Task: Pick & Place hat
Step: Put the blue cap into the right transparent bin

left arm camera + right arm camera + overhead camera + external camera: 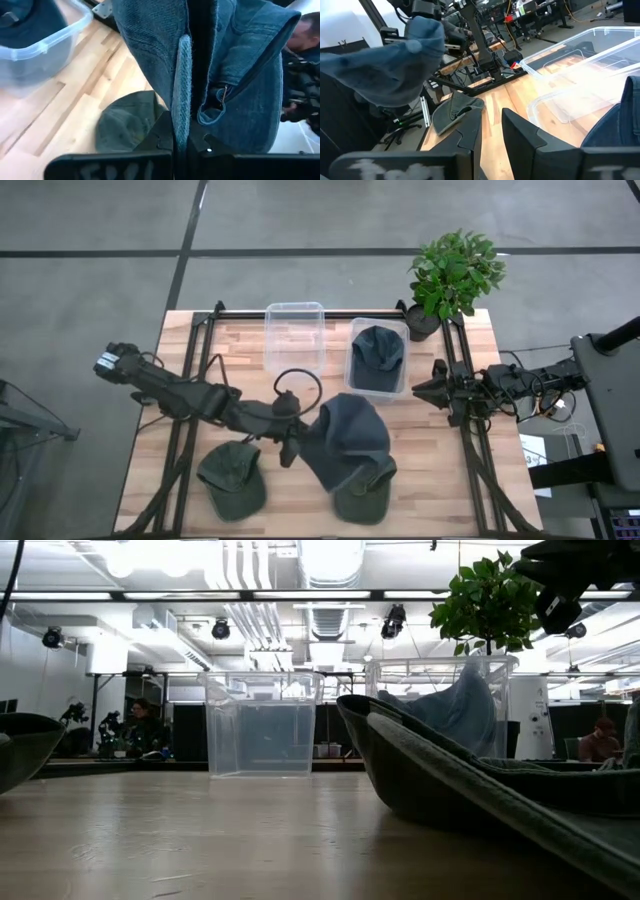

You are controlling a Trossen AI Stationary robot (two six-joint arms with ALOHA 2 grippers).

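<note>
A blue-grey denim hat [352, 432] hangs in the air at the table's near middle, shut in my left gripper [298, 442], which reaches in from the table's left. In the left wrist view the hat [240, 75] fills the picture around the gripper [192, 100]. One green hat [232, 478] lies flat at the near left. Another green hat [365, 498] lies partly under the held one. A dark blue hat [378, 352] sits in the right clear bin [354, 380]. My right gripper [432, 390] waits open at the table's right side [490, 130]. My left gripper pinches the denim hat by a folded edge [183, 85] between its two fingers [201, 60]. It comes at the hat from the table's left. The hat is lifted off the table and droops to both sides of the fingers, above the green hat [127, 125].
An empty clear bin [294, 335] stands at the far middle, beside the bin with the hat. A potted plant [455, 272] stands at the far right corner. Black frame rails [465, 430] run along the table's left and right sides. Bare wood [430, 480] shows at the near right.
</note>
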